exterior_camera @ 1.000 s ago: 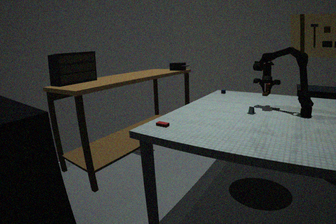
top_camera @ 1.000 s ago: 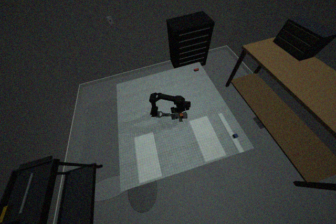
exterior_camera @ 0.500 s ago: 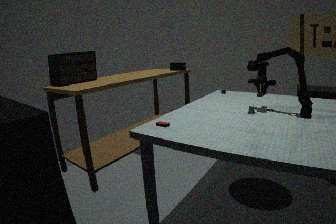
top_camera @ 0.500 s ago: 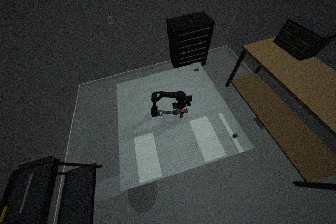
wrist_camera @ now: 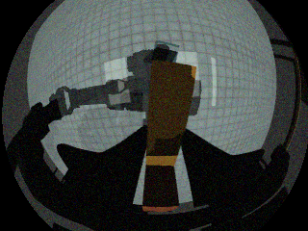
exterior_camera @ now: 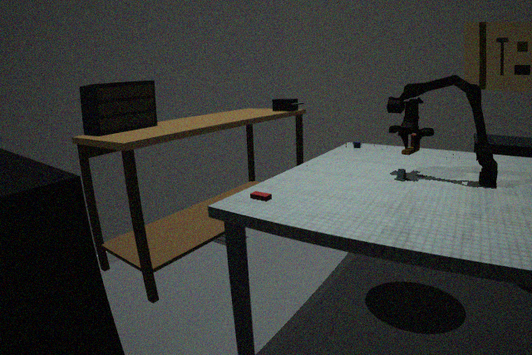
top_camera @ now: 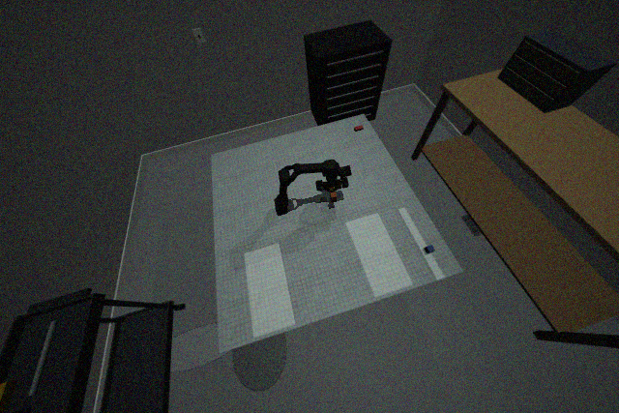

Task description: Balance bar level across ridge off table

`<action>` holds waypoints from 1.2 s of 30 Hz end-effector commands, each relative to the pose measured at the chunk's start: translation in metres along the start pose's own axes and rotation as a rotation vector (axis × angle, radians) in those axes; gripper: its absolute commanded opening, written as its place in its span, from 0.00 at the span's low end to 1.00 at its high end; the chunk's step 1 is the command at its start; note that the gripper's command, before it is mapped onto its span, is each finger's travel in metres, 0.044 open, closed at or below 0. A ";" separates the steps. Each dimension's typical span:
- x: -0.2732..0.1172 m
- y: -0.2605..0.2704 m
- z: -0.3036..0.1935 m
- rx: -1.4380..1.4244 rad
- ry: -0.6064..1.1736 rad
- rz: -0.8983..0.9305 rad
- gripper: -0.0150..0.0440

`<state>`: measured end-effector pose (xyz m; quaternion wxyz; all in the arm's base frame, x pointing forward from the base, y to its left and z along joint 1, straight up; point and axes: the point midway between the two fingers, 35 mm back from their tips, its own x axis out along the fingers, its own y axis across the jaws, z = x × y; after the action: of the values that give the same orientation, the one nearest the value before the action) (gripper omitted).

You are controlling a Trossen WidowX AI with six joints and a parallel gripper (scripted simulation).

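Note:
My gripper [top_camera: 332,191] [exterior_camera: 411,141] [wrist_camera: 165,131] points down above the table and is shut on the orange-brown bar [top_camera: 333,195] [exterior_camera: 406,151] [wrist_camera: 170,98]. The bar is in the air, well above the table; in the wrist view it runs lengthwise between the fingers. Its exact tilt is hard to tell. The small grey ridge [exterior_camera: 401,174] [wrist_camera: 165,52] stands on the table below the gripper, in the arm's shadow, with a gap between it and the bar. In the wrist view it shows just beyond the bar's far end. In the top view the arm hides the ridge.
A red block [top_camera: 358,128] [exterior_camera: 260,195] lies near one table corner. A small blue block [top_camera: 428,249] [exterior_camera: 357,144] lies near another edge of the table [top_camera: 319,298] [exterior_camera: 343,204]. A wooden workbench [top_camera: 545,148] [exterior_camera: 206,125] and a dark drawer cabinet [top_camera: 347,73] stand off the table.

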<state>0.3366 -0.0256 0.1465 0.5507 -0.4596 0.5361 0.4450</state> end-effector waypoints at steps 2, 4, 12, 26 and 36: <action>-0.002 -0.003 0.017 0.019 -0.003 -0.004 0.25; -0.002 -0.004 0.024 0.026 -0.003 -0.004 0.25; -0.001 -0.006 0.054 0.056 -0.006 -0.004 0.25; -0.001 -0.003 0.109 0.109 -0.011 -0.003 0.25; 0.005 -0.002 0.123 0.121 -0.013 -0.003 0.25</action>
<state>0.3604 0.0935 0.1450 0.5793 -0.4253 0.5575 0.4155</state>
